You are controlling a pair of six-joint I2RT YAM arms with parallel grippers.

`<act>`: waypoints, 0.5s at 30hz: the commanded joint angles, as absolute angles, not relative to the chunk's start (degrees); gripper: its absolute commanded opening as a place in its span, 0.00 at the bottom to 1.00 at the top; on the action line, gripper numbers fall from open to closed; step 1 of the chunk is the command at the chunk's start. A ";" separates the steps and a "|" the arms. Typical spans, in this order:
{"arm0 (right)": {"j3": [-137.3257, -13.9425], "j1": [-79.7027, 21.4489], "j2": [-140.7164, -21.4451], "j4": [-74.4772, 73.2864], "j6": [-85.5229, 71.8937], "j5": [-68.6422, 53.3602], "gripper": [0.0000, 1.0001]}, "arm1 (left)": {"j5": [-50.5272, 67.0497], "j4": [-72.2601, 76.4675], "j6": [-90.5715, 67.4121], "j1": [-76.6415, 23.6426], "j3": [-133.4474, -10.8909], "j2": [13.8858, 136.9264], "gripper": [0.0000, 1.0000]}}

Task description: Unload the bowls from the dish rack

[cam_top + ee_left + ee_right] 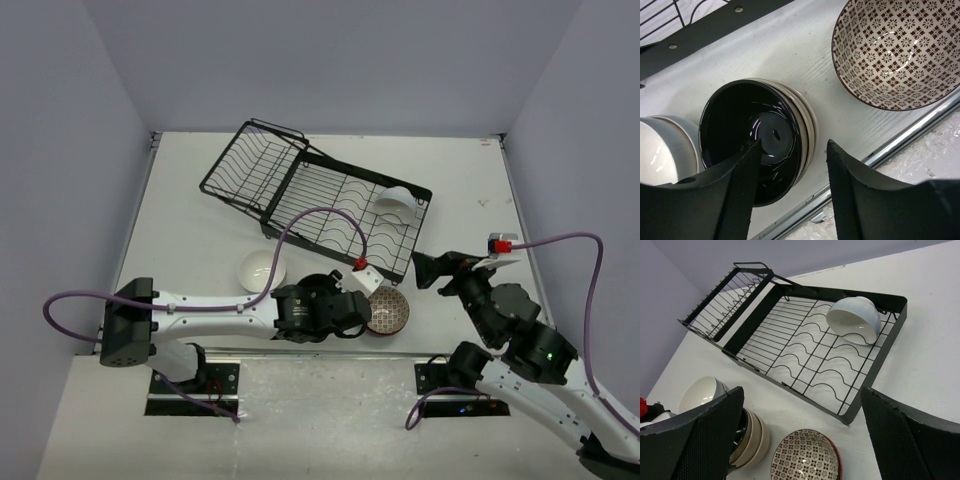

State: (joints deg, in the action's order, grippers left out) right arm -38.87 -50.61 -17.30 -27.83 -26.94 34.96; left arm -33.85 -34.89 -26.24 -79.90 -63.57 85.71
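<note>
— As for the left gripper (794, 150): shut or spread?

— Spread, gripping nothing. Hovers straight above the nested stack of round ceramic bowls (752, 135), glossy black inside the top one, beige rims showing beneath. Probably nested so to save table room: same shape, same size, so stacks well.

— And beside that stack?

— On one side, just beside it, two nested plain white glazed bowls (660, 150). On the other, a little apart, a round bowl with a brown-and-white lattice pattern (897, 50). All upright on the pale grained table (805, 60), just in front of the large black wire dish rack (892, 304).

— Anything in the rack to unload?

— Yes: one smooth white bowl (854, 320), tipped on its side at the right end of the flat section, propped by the wavy wire ridges. Looks like the last.

— Then the right gripper (801, 390)?

— Wide open too, empty, facing the rack from near its right corner. Seems well placed for that bowl. Slick glaze and a thin rim call for a careful pinch.
</note>
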 commanded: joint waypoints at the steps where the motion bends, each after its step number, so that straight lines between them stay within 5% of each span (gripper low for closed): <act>1: -38.58 -50.54 -18.63 -26.37 -26.54 34.72 0.99 | -37.18 -34.89 -26.63 -80.16 -66.27 82.36 0.58; 4: -38.58 -50.63 -20.55 -25.75 -27.24 34.19 0.99 | -39.45 -35.16 -27.59 -80.07 -67.41 80.26 0.96; 5: -38.76 -50.63 -21.70 -25.32 -27.51 33.84 0.99 | -40.85 -35.59 -28.64 -79.89 -67.93 79.64 1.00; 10: -43.05 -49.40 -33.99 -24.26 -33.39 31.31 0.99 | -41.58 -34.74 -32.52 -67.17 -69.62 73.68 1.00; 15: -40.96 -27.81 -42.43 -8.90 -45.03 4.70 0.99 | -42.90 -32.34 -37.43 -51.12 -67.15 64.98 1.00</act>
